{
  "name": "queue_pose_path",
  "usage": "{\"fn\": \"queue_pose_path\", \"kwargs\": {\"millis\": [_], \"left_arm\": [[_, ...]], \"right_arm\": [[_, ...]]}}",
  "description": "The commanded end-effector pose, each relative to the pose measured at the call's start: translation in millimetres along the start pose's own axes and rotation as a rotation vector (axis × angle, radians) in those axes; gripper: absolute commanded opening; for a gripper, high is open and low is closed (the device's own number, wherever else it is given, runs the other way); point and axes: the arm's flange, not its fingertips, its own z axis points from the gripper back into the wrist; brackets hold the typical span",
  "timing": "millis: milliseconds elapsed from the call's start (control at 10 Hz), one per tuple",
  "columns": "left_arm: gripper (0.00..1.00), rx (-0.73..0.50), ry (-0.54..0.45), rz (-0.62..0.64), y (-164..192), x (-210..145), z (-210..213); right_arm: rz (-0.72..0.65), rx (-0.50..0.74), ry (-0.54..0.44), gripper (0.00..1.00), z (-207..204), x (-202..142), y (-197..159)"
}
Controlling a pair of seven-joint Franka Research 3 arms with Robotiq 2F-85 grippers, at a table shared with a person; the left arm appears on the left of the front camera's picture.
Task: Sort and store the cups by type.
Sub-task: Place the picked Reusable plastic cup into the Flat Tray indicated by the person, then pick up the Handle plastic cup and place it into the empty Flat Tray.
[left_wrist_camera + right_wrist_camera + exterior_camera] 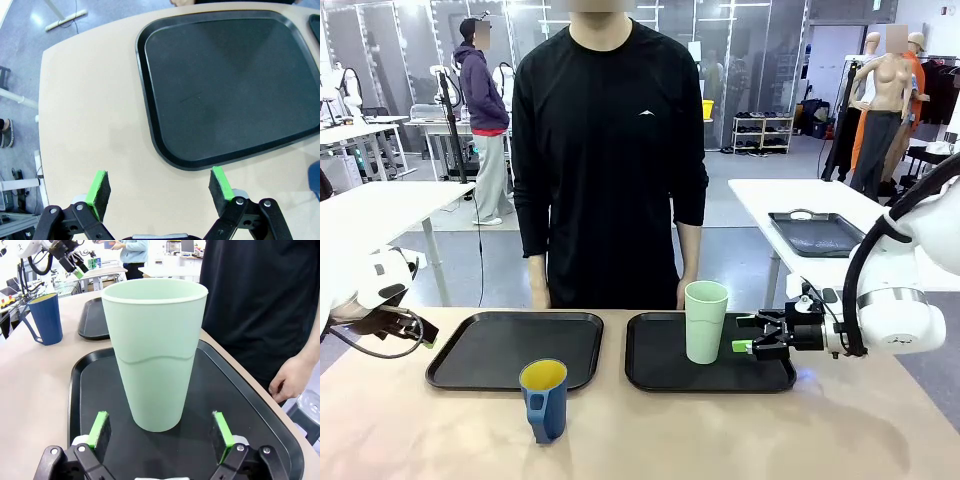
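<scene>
- Bright, even light from overhead indoor lamps; all three views are well exposed.
- Shadows on the desk [720, 430] are soft and faint.
- The black tray [230, 90] shows a dull sheen, no harsh glare.
- Wrist views bow straight edges near the borders.
- The background behind the green cup [155, 350] is slightly soft.

Mint-green tumbler [706, 320], dark blue mug [546, 402] yellow inside, black trays [500, 345], tan table [720, 440].

blue mug [316, 181] — cut by frame edge | left tray [225, 90] — right side cut off
</scene>
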Motion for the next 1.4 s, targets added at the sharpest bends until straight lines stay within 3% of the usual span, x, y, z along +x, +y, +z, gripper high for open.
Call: {"fn": "queue_pose_path", "kwargs": {"millis": [0, 800, 900, 1000, 1200, 1300], "left_arm": [[1.0, 0.0, -0.001, 0.001, 0.7, 0.0, 0.1], [1.0, 0.0, -0.001, 0.001, 0.7, 0.0, 0.1], [1.0, 0.0, -0.001, 0.001, 0.7, 0.0, 0.1], [1.0, 0.0, -0.001, 0.001, 0.7, 0.0, 0.1], [1.0, 0.0, -0.001, 0.001, 0.7, 0.0, 0.1], [1.0, 0.0, -0.001, 0.001, 0.7, 0.0, 0.1]], "right_arm": [[0.004, 0.002, -0.002, 1.0, -1.4, 0.5, -1.1], [0.0, 0.0, 0.0, 1.0, 0.0, 0.0, 0.0], [0.064, -0.069, 0.135, 1.0, 11.9, 14.2, 19.6], [0.13, -0.075, 0.146, 1.0, 31.3, 34.9, 38.5], [0.191, -0.16, 0.395, 1.0, 74.0, 66.7, 63.4], [0.236, -0.144, 0.503, 1.0, 93.1, 83.0, 75.5]]}}
